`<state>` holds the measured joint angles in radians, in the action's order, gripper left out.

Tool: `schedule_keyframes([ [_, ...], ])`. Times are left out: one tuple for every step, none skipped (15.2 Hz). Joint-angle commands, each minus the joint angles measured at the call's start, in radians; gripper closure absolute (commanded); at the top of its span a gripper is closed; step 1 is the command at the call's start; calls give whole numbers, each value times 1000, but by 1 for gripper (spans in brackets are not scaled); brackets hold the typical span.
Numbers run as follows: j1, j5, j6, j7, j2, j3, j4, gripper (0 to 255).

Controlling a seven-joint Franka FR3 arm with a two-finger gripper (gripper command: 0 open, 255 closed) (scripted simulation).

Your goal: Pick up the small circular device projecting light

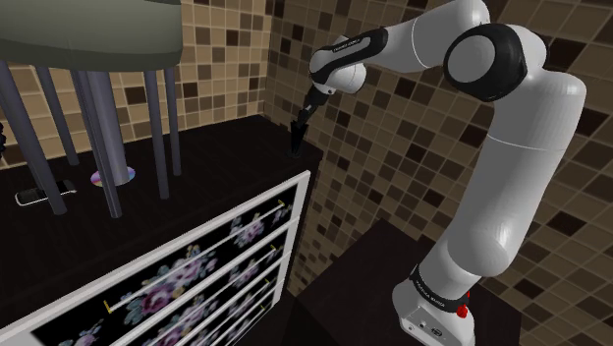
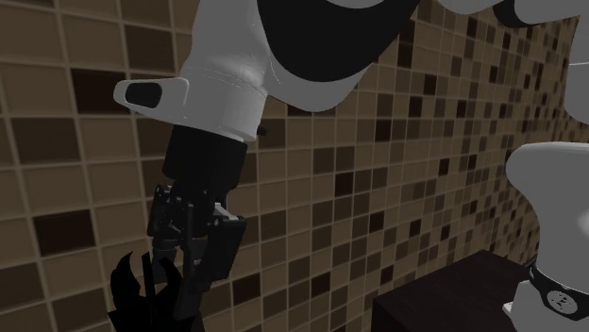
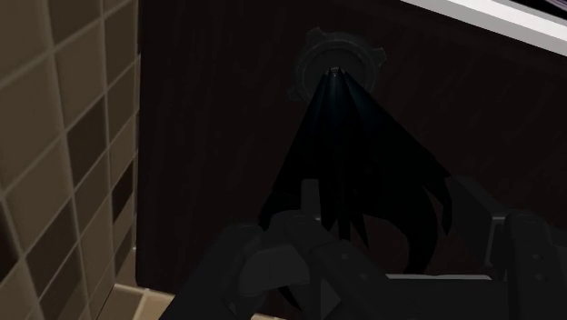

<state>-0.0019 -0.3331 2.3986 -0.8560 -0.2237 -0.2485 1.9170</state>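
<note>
The small circular device (image 3: 313, 65) is a dark ring lying on the black dresser top (image 1: 211, 162), close to the tiled wall. A black, jagged cone spreads from it toward the hand. My black gripper (image 3: 350, 238) points down at the dresser's far corner (image 1: 298, 141). Its fingers stand open on either side of the wide end of that cone. In the second exterior view the gripper (image 2: 189, 292) hangs below the white wrist, and the device's spiky black cone (image 2: 132, 283) lies against the fingers. The ring still rests on the dresser top.
The dresser has a white front with floral drawers (image 1: 206, 265). Grey poles (image 1: 103, 147) stand on its top under a grey-green round slab. A shiny disc (image 1: 110, 178) and a small handset (image 1: 44, 196) lie among them. Brown mosaic walls (image 1: 393, 147) close in the corner.
</note>
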Motion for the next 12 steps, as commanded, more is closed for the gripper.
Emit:
schedule_keyframes([
  [1, 5, -12, 5, 4, -1, -6, 255],
  [2, 10, -23, 10, 10, -3, -12, 255],
  [2, 15, -34, 15, 15, -4, -19, 255],
  [3, 20, -45, 20, 21, -5, -25, 255],
  [3, 25, -57, 25, 26, -7, -32, 255],
  [4, 29, -68, 29, 30, -8, -40, 255],
  [4, 33, -80, 34, 35, -9, -47, 255],
  [5, 38, -92, 38, 40, -10, -55, 255],
  [5, 42, -103, 43, 44, -11, -63, 255],
  [5, 46, -115, 47, 48, -12, -71, 255],
  [6, 49, -127, 51, 52, -13, -80, 255],
  [6, 53, -139, 55, 56, -13, -88, 255],
])
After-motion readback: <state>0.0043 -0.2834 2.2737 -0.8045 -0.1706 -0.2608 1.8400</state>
